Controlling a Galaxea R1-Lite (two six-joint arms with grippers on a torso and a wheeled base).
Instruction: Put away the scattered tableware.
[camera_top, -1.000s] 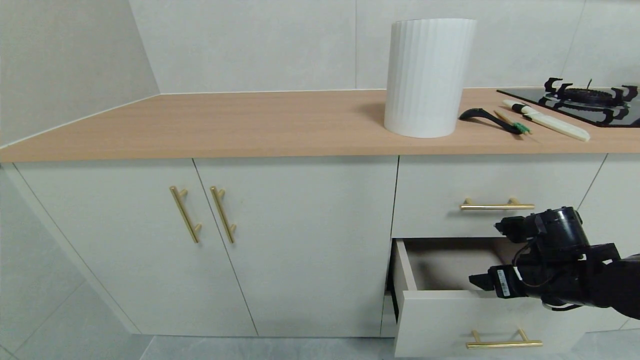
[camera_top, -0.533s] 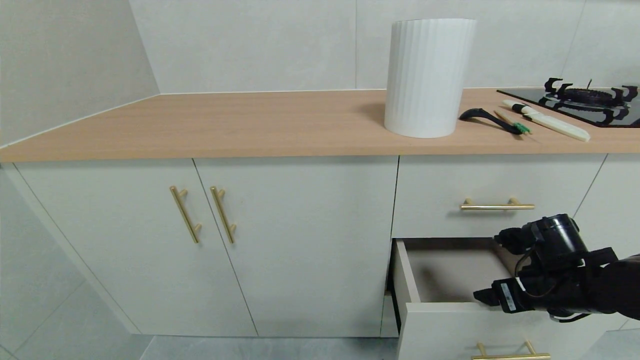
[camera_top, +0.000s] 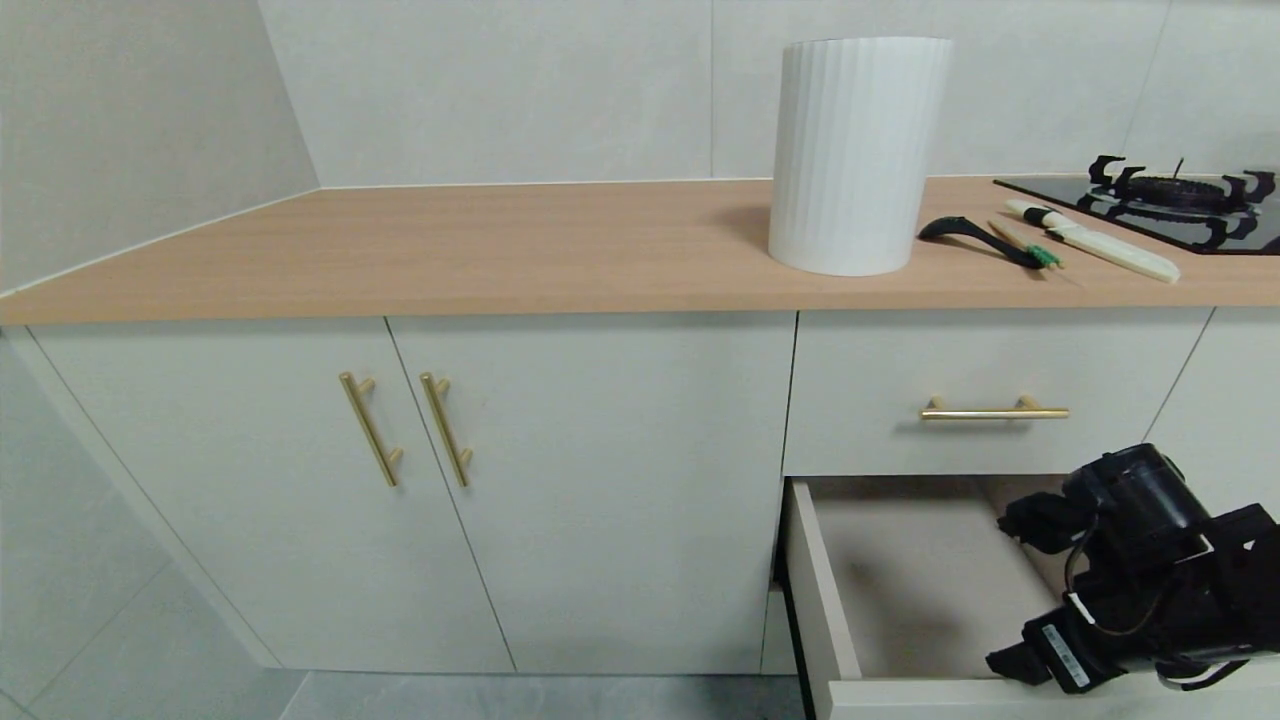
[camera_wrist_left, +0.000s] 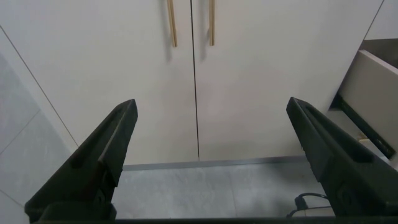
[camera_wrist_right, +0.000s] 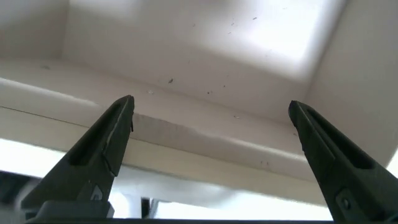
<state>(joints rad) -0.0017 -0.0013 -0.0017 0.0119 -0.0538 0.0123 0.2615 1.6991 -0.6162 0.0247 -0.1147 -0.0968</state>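
Observation:
On the wooden counter lie a black ladle (camera_top: 975, 238), chopsticks with green tips (camera_top: 1032, 248) and a white knife (camera_top: 1095, 252), to the right of a tall white ribbed container (camera_top: 855, 155). Below them the lower drawer (camera_top: 815, 570) stands pulled out with nothing inside. My right gripper (camera_top: 1020, 595) hangs open over the drawer's front right part. In the right wrist view, the right gripper (camera_wrist_right: 210, 106) has its fingers wide apart above the drawer's front panel (camera_wrist_right: 205, 146). My left gripper (camera_wrist_left: 211, 104) is open and holds nothing, low in front of the cabinet doors (camera_wrist_left: 196, 81).
A black gas hob (camera_top: 1180, 195) sits at the counter's far right. A shut upper drawer with a gold handle (camera_top: 993, 411) is above the open one. Two doors with gold handles (camera_top: 405, 430) are on the left. The counter's left half is bare.
The lower drawer has slid farther out toward me. My right gripper moved down and toward me with its front panel.

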